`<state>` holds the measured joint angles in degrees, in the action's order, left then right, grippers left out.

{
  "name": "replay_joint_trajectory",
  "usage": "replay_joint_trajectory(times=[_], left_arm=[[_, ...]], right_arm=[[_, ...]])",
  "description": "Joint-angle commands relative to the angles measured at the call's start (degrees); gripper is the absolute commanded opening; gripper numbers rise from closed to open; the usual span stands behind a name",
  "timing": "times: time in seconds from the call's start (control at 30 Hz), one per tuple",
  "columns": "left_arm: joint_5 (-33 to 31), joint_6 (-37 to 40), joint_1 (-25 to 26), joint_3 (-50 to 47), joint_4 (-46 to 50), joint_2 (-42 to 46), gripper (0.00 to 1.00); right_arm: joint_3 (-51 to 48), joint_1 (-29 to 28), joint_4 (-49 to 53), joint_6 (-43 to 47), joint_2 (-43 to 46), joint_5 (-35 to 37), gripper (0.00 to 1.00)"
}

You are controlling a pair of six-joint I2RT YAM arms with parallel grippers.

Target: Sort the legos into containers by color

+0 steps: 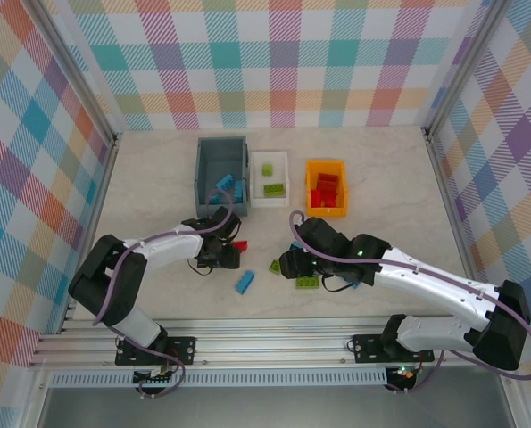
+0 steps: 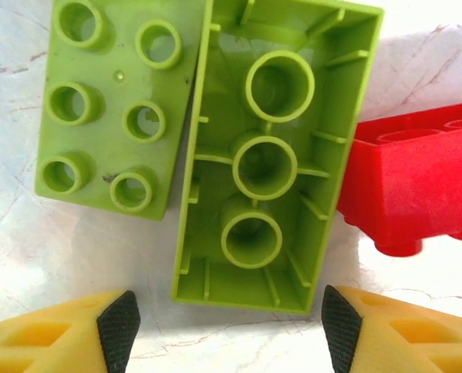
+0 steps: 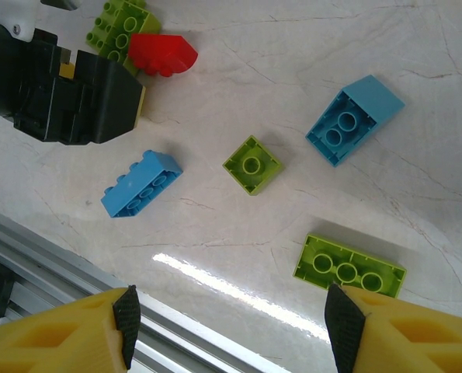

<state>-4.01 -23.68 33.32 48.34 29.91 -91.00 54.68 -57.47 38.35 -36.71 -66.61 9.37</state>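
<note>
Left hand [image 2: 224, 330] open, straddling upturned green lego [image 2: 273, 155] for pickup. Right hand [image 3: 227, 330] open, empty, above long green lego [image 3: 349, 266].

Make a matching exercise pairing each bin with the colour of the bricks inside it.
Column one:
1. grey bin
2. white bin
3. orange bin

Column two:
a. red bricks
b. blue bricks
c. green bricks

Pairs: 1-b, 2-c, 3-a.
</note>
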Motion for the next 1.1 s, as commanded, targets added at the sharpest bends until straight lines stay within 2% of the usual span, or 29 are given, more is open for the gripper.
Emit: replay_joint_trajectory(times=[0.0,0.17,0.57,0.7,0.83,0.9,1.07], left_arm=[[-1.52,2.79,-0.92,1.36,-3.99,-2.61,0.64],[-2.59,4.21,-0.93,3.17,-4.25,-3.89,0.59],[-2.85,4.27,-0.89,4.84,-4.62,-2.16,0.61],[-3.18,4.46,-0.90,5.30,-4.77,-3.67,0.55],[-3.45,3.92,-0.89,5.31,-4.10,-4.08,0.45],[-3.77,3.61,-0.89,5.00,-3.64,-3.17,0.40],[-4.10,1.63,-0.04,2.28,-1.42,2.35,0.35]], right_arm=[[1.75,-0.36,-0.85,-0.64,-0.10,0.57,0.67],[1.67,-0.34,-0.90,-0.71,-0.25,0.48,0.67],[1.23,-0.34,-1.08,-0.82,-0.10,0.15,0.67],[1.22,-0.28,-1.18,-0.82,-0.26,-0.01,0.67],[1.22,-0.34,-0.89,-0.95,0.29,0.23,0.67],[0.98,-0.35,-0.89,-1.02,0.61,0.47,0.67],[1.00,-0.35,-0.70,-0.94,1.39,1.33,0.67]])
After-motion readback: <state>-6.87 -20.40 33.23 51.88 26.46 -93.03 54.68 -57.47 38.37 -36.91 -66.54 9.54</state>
